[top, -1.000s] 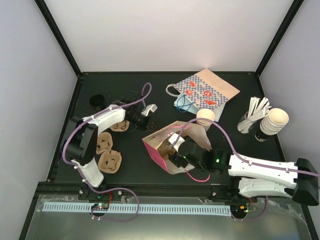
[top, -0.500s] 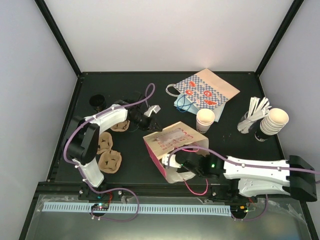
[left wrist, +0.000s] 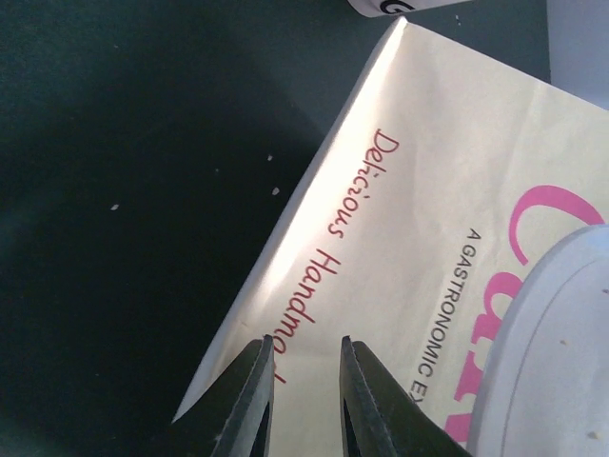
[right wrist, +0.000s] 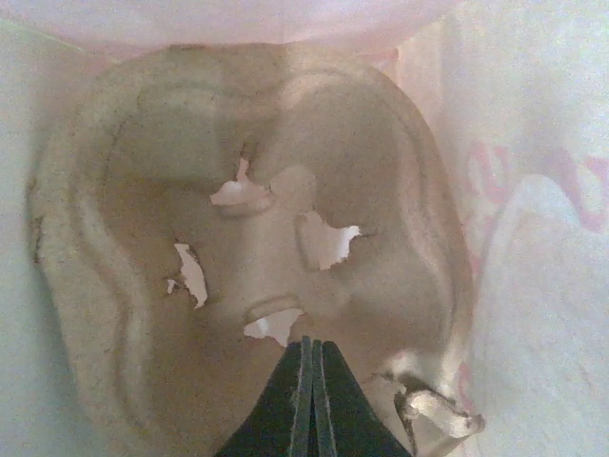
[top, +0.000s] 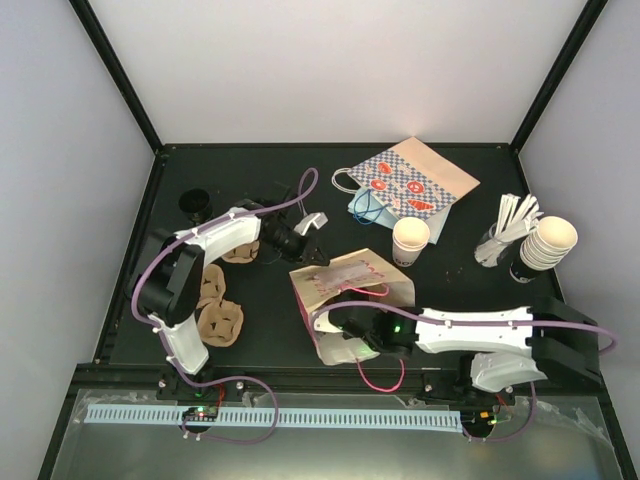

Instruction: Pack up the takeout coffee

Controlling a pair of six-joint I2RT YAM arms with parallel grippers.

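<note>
1. Standing upright on the black table [top: 268,312], the coffee cup [top: 410,240] is sitting outside the pink bag [top: 355,282], just beside its far right corner and near the patterned bag [top: 410,180]. The right gripper [top: 350,330] is reaching into the pink bag's near mouth, while the left gripper [top: 308,224] is hovering by the bag's far left corner.
2. Seen from the left wrist, the fingers [left wrist: 255,400] are standing a narrow gap apart over the bag's printed cream side, clamping nothing.
3. Seen from the right wrist, the fingers [right wrist: 303,386] are pressing fully together, gripping nothing, and pointing at a brown pulp cup carrier [right wrist: 181,238] lying inside the bag.
</note>
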